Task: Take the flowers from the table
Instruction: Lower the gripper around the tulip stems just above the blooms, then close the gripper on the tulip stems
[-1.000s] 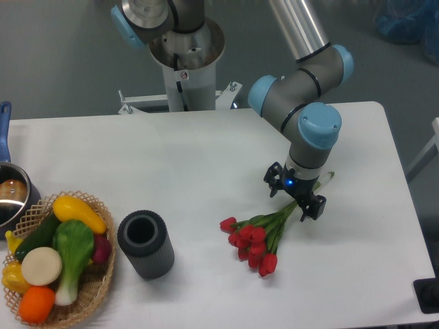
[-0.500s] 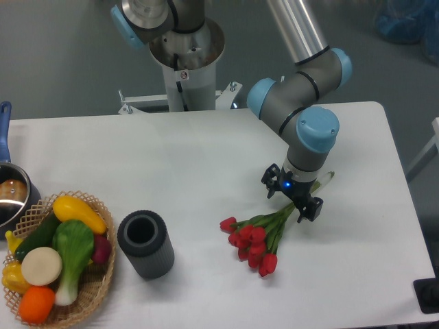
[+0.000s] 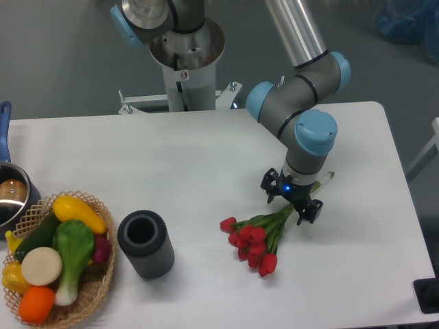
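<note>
The flowers, a bunch of red tulip buds with green stems, lie on the white table right of centre. Their pale stem ends point up and right, under the arm. My gripper is low over the stems, its two dark fingers spread apart, one on each side of the stem bundle. The fingers are open and do not appear to press the stems. The stem part under the gripper body is hidden.
A dark grey ribbed cylinder cup stands left of the flowers. A wicker basket of toy vegetables sits at the front left corner. A metal pot with a blue handle is at the left edge. The robot base stands behind the table.
The gripper has shifted slightly left and down along the stems. The flowers have not moved.
</note>
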Controlling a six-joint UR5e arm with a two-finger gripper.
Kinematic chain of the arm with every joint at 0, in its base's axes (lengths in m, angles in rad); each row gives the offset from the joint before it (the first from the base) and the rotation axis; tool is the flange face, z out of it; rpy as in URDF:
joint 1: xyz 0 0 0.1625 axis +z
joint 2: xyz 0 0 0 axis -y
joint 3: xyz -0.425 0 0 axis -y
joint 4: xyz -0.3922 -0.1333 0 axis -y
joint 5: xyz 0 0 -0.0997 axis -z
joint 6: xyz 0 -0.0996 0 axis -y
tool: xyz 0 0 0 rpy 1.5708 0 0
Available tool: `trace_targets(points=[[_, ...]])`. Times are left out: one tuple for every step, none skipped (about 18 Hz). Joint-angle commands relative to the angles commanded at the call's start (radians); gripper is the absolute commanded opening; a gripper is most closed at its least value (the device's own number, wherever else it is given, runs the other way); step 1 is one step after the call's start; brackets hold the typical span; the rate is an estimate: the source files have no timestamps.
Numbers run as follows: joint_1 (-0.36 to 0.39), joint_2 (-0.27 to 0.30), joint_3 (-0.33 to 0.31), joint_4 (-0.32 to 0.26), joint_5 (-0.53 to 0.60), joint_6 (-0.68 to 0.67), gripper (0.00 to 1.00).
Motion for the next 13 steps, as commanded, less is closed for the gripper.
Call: trace_targets(points=[[0.0,0.0,0.0,0.0,0.0,0.002,0.65],[0.0,-0.002,0.002,0.0,0.0,0.0,0.61],[0.0,-0.002,0.003,0.0,0.002,0.0,0.58],[0.0,-0.002,0.003,0.0,0.0,0.0,0.55],[0.0,0.0,0.003,0.0,0.0,0.0,0.48],[0.0,0.0,0.003,0.0,0.0,0.0,0.4],[0.0,0.0,0.005,0.0,0.002,0.0,0.35],[0.0,0.0,0.006,0.0,0.002,0.0,0.33],[0.0,0.0,0.008,0.0,0.002,0.0,0.31],[0.0,-0.002,0.009,0.0,0.002,0.0,0.31],[0.0,-0.002,0.009,0.0,0.0,0.0,0.31],[0.0,0.0,0.011,0.0,0.002,0.0,0.28],[0.0,-0.002,0.011,0.0,0.002,0.0,0.25]])
